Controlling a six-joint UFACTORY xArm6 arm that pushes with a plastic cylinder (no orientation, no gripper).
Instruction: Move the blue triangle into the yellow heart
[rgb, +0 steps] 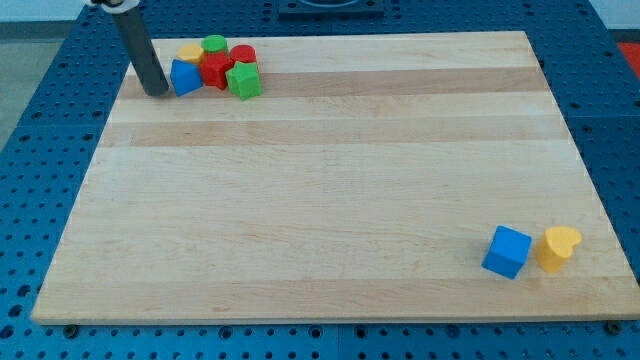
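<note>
The blue triangle (185, 78) sits near the view's top left, at the left end of a tight cluster of blocks. The yellow heart (557, 247) lies far away at the view's bottom right, just right of a blue cube (507, 251). My tip (156, 92) rests on the board just left of the blue triangle, touching it or nearly so. The dark rod rises from the tip toward the view's top left corner.
The cluster beside the blue triangle holds a yellow block (190, 52), a green round block (214, 45), a red star-like block (216, 70), a red round block (243, 55) and a green star-like block (243, 81). The wooden board (320, 180) lies on a blue perforated table.
</note>
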